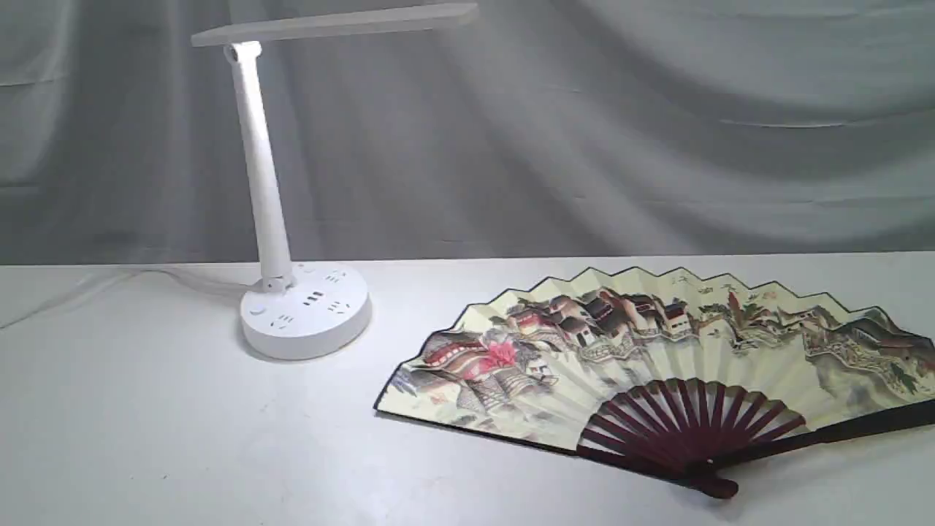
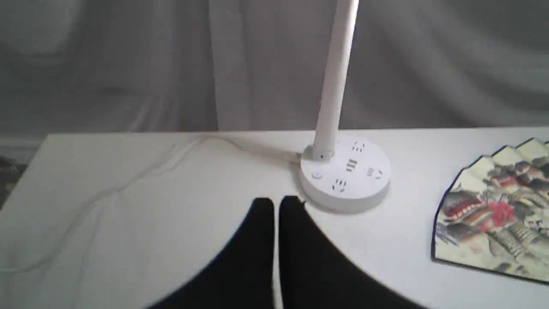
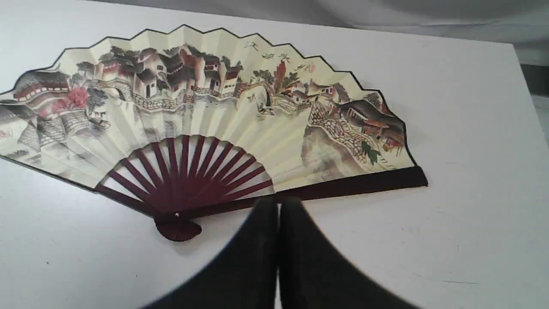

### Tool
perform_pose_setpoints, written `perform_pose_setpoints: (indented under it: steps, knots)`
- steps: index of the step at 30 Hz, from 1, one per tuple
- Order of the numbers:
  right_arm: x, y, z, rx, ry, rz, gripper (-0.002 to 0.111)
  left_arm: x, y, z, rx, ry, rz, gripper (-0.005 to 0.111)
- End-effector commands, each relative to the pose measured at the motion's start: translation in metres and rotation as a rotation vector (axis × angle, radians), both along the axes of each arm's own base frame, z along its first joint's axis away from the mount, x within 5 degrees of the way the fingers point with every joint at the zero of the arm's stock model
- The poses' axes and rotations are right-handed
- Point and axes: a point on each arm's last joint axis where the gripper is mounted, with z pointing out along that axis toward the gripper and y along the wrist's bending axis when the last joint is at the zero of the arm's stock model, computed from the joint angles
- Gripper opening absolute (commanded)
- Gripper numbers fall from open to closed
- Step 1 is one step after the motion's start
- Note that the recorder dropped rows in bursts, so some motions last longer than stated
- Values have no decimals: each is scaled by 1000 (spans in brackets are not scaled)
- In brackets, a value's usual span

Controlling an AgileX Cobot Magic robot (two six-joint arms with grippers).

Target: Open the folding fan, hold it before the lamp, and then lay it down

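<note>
The folding fan (image 1: 657,351) lies spread open and flat on the white table, painted side up, with its maroon ribs and pivot toward the front; it also shows in the right wrist view (image 3: 206,111) and partly in the left wrist view (image 2: 497,210). The white lamp (image 1: 292,292) stands upright to its left, head high above. My left gripper (image 2: 276,201) is shut, high above the table, holding nothing. My right gripper (image 3: 279,201) is shut and empty, also high above the table. Neither gripper shows in the exterior view.
The lamp's white cord (image 2: 141,171) trails across the table toward its left edge (image 2: 25,171). A grey draped cloth (image 1: 584,131) hangs behind the table. The table's right edge (image 3: 527,98) lies beyond the fan.
</note>
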Motion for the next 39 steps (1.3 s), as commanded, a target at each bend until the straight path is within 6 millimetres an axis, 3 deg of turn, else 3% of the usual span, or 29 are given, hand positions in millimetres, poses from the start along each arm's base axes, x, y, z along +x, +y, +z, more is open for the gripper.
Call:
perform_pose_setpoints:
  steps: [1,9,16,27,32,39]
  knots:
    - [-17,2,10,-24,-39,6,0,-24,0,9,-7,-85,-3,0]
    - [-68,8,27,-34,-151,4,0,-77,1,21,-9,-219,-4,0]
    - [-125,16,37,-51,-290,1,0,-129,2,21,-11,-323,-5,0]
    - [-228,29,29,-85,-565,-3,0,-213,4,1,-14,-516,-7,0]
    - [-266,33,16,-104,-689,-7,0,-220,4,-5,-16,-444,-13,0]
    - [-253,28,2,-127,-598,-33,0,-202,1,-14,-37,-449,-29,0]
